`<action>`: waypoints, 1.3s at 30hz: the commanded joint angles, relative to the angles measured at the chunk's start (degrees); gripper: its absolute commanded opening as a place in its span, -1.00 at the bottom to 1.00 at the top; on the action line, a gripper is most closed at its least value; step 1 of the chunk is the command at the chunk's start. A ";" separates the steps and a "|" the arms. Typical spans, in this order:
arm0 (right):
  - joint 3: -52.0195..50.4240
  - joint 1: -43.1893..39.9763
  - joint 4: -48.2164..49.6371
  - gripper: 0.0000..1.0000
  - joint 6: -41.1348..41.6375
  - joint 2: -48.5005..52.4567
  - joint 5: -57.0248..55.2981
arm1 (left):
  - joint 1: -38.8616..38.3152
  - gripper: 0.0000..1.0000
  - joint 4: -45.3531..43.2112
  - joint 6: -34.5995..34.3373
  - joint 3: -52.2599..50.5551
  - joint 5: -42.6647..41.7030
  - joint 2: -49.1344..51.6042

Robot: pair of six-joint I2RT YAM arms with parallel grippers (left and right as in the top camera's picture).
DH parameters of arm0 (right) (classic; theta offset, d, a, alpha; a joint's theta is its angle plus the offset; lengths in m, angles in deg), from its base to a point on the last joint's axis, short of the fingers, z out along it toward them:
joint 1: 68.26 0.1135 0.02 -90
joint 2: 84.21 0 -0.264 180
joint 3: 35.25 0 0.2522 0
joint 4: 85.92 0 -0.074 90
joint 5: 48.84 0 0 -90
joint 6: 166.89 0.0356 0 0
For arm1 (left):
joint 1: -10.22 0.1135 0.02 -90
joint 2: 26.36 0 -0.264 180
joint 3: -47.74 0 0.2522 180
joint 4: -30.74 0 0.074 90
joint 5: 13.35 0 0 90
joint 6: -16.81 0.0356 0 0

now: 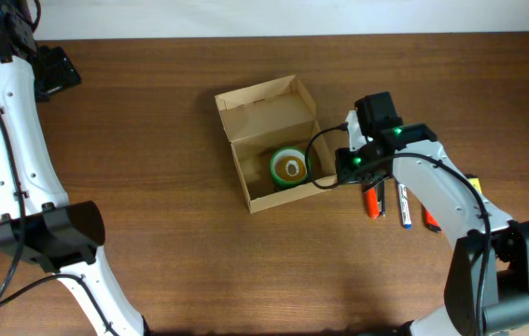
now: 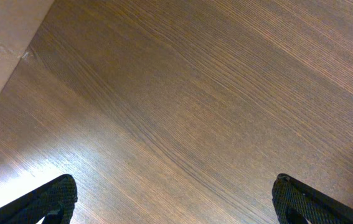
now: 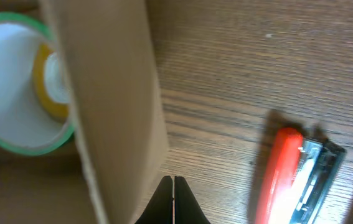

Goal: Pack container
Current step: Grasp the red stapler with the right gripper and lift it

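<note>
R end effector (image 3: 173,198) is pressed together beside the cardboard box (image 3: 114,112) wall, so I'd spread it, shift right & centre over the red pen (image 3: 280,174).

Tape roll (image 1: 289,168) inside container (image 1: 269,107), pens (image 1: 373,203) on table (image 1: 152,187) just right of container

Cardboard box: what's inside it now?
A green tape roll with a smaller yellow roll in its core. The box floor under them is hidden.
</note>
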 commanded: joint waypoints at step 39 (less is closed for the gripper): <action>-2.10 -9.46 -9.38 0.48 -1.01 6.64 -6.36 | 0.20 0.99 0.04 0.22 -0.15 -0.17 0.96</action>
